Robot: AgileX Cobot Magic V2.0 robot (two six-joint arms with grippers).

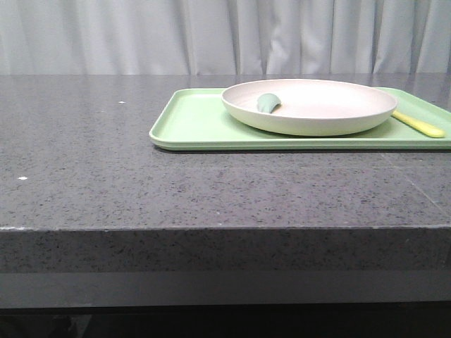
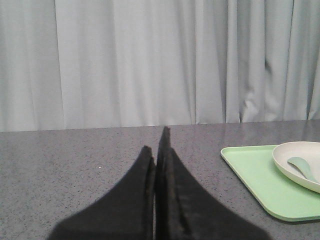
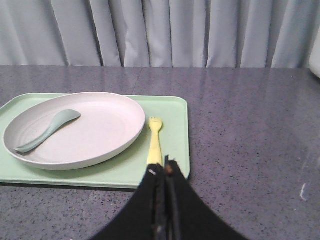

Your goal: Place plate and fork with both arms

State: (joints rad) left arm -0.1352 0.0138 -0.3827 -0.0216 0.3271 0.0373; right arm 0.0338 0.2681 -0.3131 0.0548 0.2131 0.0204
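L gripper [image 2: 159,150]: fingers pressed together, nothing between them, over bare grey table [image 1: 106,176], tray at its 3 o'clock. R gripper [image 3: 165,172]: fingers closed tight, empty, tips well short of fork handle end; no contact. Fork [image 3: 154,142] lies on light green tray [image 1: 190,123], at 3 o'clock of plate [image 1: 317,105]. Plate sits on tray w/ dull-green spoon [image 3: 47,131] inside.

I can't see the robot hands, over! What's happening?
Left gripper and right gripper shut, empty. Cream-white round plate and yellow plastic fork on green tray. Green spoon in plate.
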